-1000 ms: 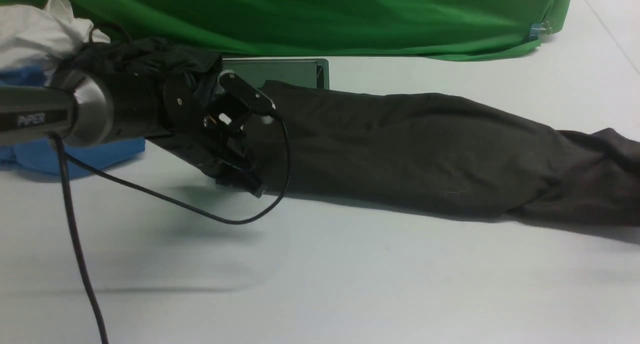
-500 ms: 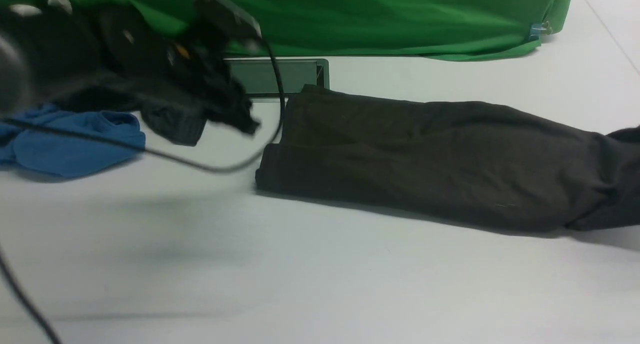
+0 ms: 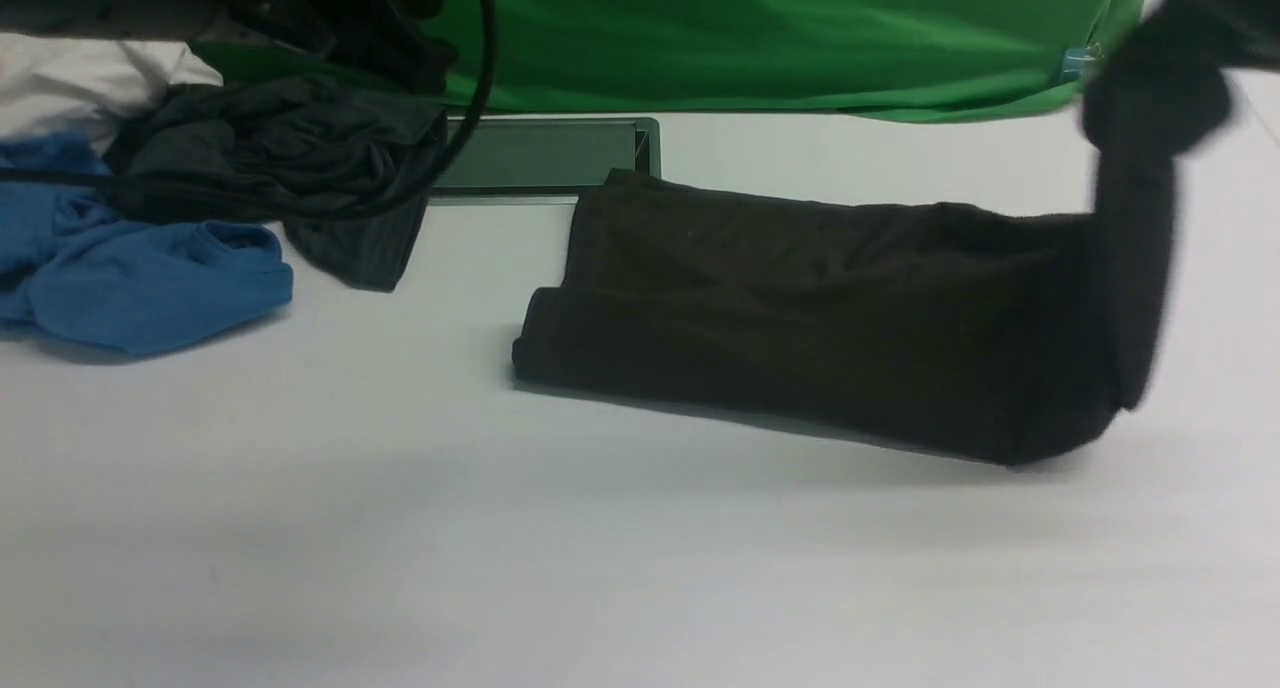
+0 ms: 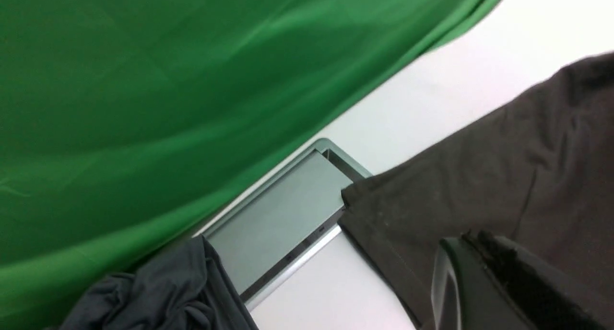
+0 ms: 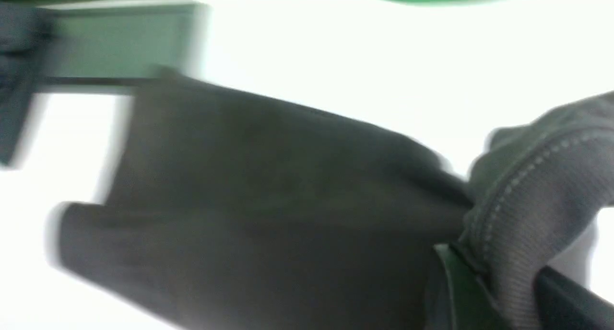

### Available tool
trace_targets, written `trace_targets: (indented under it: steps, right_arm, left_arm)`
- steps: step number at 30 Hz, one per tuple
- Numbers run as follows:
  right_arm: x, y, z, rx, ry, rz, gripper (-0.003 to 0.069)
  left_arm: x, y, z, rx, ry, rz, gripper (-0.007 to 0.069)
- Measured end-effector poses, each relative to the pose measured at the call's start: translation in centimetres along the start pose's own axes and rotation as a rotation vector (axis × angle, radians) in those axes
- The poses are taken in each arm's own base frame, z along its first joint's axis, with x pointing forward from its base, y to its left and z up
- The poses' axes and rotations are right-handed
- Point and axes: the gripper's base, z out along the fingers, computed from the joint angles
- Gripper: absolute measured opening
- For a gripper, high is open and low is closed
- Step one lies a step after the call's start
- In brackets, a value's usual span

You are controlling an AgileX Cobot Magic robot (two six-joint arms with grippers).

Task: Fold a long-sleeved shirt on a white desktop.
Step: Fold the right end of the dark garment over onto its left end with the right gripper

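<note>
The white desk (image 3: 640,568) takes up nearly the whole scene, with a green backdrop (image 3: 760,28) hung along its far edge and one grey framed hatch (image 3: 540,153) set into it just in front of that cloth. Across the middle of the desk lies the long-sleeved shirt (image 3: 800,318), already narrowed into a long dark band; its far left corner overlaps the hatch's corner. Its right end is raised off the desk, hanging from the right pincer (image 5: 503,291), which the right wrist view shows clamped on a stitched hem.

I judge the step in hand to be the crosswise fold: carrying that lifted end over toward the left end. The next move calls for keeping the cloth taut and level while it travels, then laying it down square on the band so the edges match.

The left pincer (image 4: 503,282) hangs above the shirt's left end; it is shut, with nothing in it.

Toward the far left corner sits a heap of three other garments: one blue (image 3: 140,278), one shiny black (image 3: 290,158), one white (image 3: 80,83). One cable (image 3: 480,58) droops there.
</note>
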Motion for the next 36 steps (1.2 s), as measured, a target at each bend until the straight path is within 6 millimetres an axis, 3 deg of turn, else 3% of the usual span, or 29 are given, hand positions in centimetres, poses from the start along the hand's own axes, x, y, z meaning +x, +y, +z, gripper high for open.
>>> trace_targets:
  steps: [1,2,6,7,12,18,26,29,31,33,35,36]
  right_arm:
    - [-0.7,1.9,1.4,-0.058,0.007,-0.027,0.0108]
    - [-0.9,2.2,1.5,-0.066,0.002,-0.032,0.0108]
    - [-2.1,6.0,5.5,-0.190,0.038,-0.062,0.0108]
    - [-2.0,6.2,5.5,-0.195,0.041,-0.063,0.0108]
    - [-2.1,9.9,10.0,-0.287,0.101,-0.108,0.0108]
    - [-1.3,12.6,14.1,-0.336,0.164,-0.150,0.0108]
    - [0.3,14.2,18.5,-0.361,0.217,-0.147,0.0113]
    - [0.9,14.4,19.5,-0.362,0.236,-0.100,0.0166]
    - [1.0,14.5,19.7,-0.363,0.243,-0.080,0.0240]
    - [1.0,14.7,19.7,-0.375,0.245,-0.053,0.0443]
    - [0.9,14.8,19.4,-0.380,0.245,-0.049,0.0508]
    - [0.6,14.8,18.5,-0.388,0.251,-0.059,0.0580]
  left_arm:
    - [-0.1,0.0,-0.3,-0.003,-0.007,0.001,0.0018]
    - [-0.1,0.0,-0.3,-0.003,-0.007,0.001,0.0018]
    - [-0.1,0.0,-0.4,0.001,-0.005,0.001,0.0018]
    - [-0.1,0.0,-0.4,0.001,-0.005,0.001,0.0018]
    - [-0.1,0.0,-0.4,0.001,-0.004,0.001,0.0018]
    - [-0.1,0.0,-0.4,0.002,-0.004,0.001,0.0018]
    - [-0.1,-0.1,-0.4,0.004,-0.002,0.001,0.0018]
    - [-0.1,-0.1,-0.4,0.004,-0.002,0.002,0.0018]
    - [-0.1,-0.1,-0.4,0.004,-0.002,0.002,0.0018]
    - [-0.1,-0.1,-0.4,0.004,-0.002,0.002,0.0018]
    - [-0.1,-0.1,-0.4,0.004,-0.002,0.002,0.0018]
    - [-0.1,-0.1,-0.4,0.004,-0.002,0.002,0.0018]
